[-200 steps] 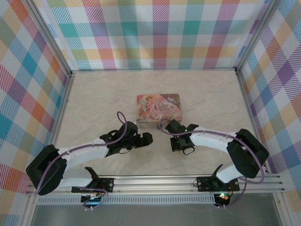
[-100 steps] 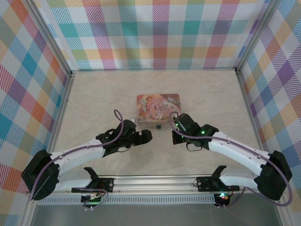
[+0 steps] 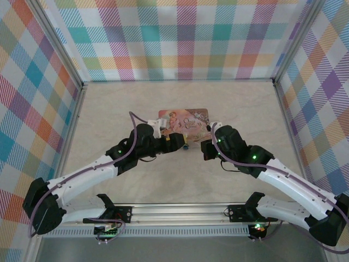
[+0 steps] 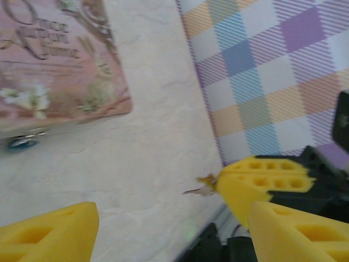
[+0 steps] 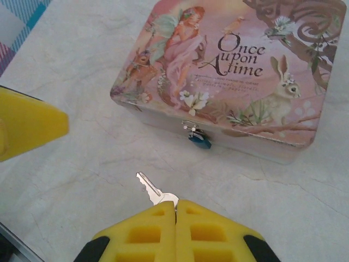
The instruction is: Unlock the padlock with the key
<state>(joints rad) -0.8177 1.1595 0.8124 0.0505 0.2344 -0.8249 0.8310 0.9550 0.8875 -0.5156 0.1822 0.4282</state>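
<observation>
The padlock (image 5: 199,139), tiny and blue-grey, hangs from the clasp on the near side of the pink tin (image 5: 229,71). My right gripper (image 5: 175,204) is shut on the key (image 5: 154,190); its silvery blade sticks out toward the padlock, a short way from it. From above, the right gripper (image 3: 206,147) is just right of the padlock (image 3: 185,146). My left gripper (image 3: 177,143) is just left of it. The left gripper (image 4: 174,234) is open with nothing between its fingers. In the left wrist view, the key (image 4: 197,190) faces it and the padlock (image 4: 23,143) lies far left.
The tin (image 3: 184,121) lies flat in the middle of the pale marbled table (image 3: 109,109). Plaid walls (image 3: 180,38) close in three sides. An aluminium rail (image 3: 180,210) with both arm bases runs along the near edge.
Both arms have reached forward toward the tin. The left gripper has moved up and right to the padlock's left. The right gripper has risen with the key.
</observation>
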